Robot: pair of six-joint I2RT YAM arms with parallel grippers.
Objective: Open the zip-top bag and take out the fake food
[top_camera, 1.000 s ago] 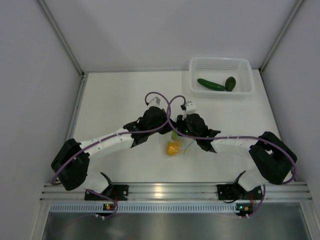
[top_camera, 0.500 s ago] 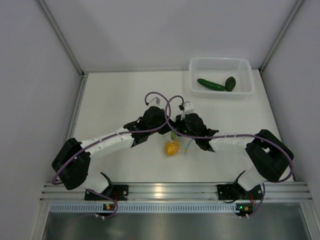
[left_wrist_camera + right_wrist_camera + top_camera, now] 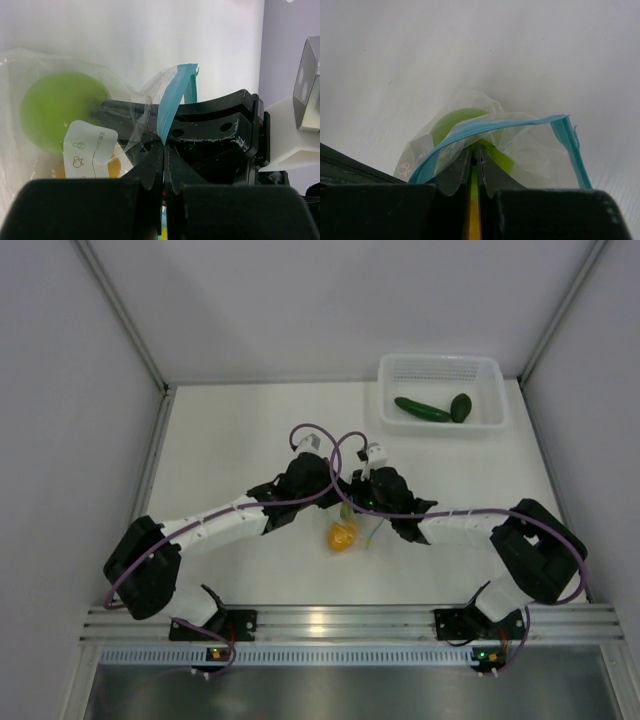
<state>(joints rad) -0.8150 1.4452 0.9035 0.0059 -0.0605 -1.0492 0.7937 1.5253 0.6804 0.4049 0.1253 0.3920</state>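
My left gripper [image 3: 164, 150] was pinched tight on one lip of the bag [image 3: 120, 90], right at its blue zip strip [image 3: 172, 100]. My right gripper [image 3: 475, 153] had closed inside the bag, at the lime ball. The bag sat at the centre of the top view, mouth parted. I judged the job half done: cucumber [image 3: 421, 409] and dark oval [image 3: 460, 406] lay in the basket [image 3: 440, 362], upper right, while the lime ball [image 3: 60, 110] and orange fruit [image 3: 342, 536] were inside the bag. White table [image 3: 230, 440], plain grey walls [image 3: 300, 300].
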